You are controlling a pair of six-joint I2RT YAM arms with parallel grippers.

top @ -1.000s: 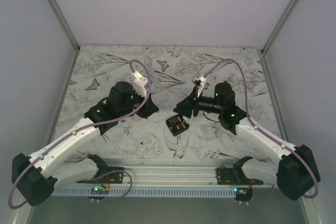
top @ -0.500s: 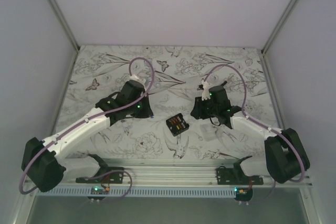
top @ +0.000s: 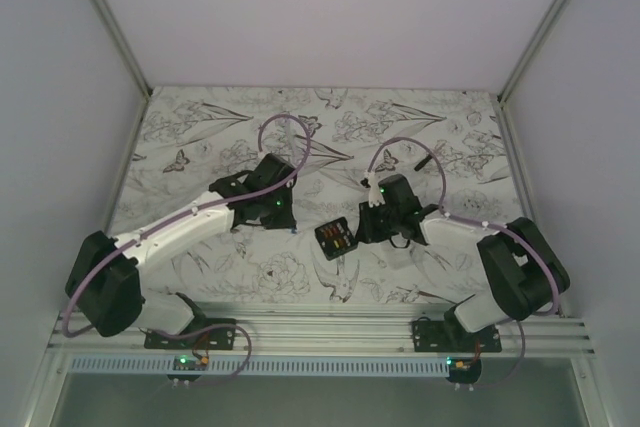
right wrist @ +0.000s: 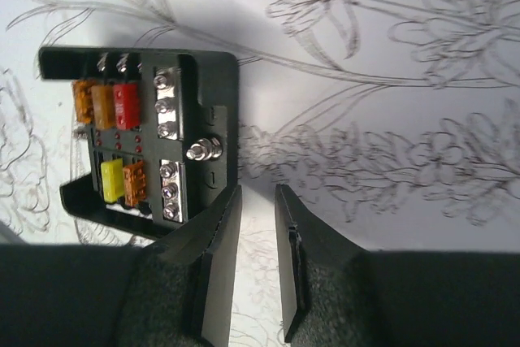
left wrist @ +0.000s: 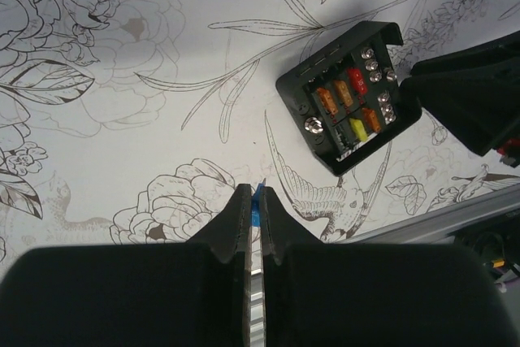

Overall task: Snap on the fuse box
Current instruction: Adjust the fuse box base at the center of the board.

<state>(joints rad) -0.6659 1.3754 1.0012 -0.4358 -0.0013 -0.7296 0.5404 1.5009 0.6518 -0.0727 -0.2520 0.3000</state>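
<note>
Overlapping fuse box (right wrist: pixel 150 140) corner: right claw (right wrist: pixel 256 201), ajar; left claw (left wrist: pixel 253 201) closed.

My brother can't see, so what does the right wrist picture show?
An open black fuse box with orange, red and yellow fuses lies on a flower-patterned table. The right gripper is right beside it, fingers slightly apart, holding nothing.

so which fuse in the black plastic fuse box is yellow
The yellow lower-row fuse beside a single orange one; the upper three are orange, orange, red.
</note>
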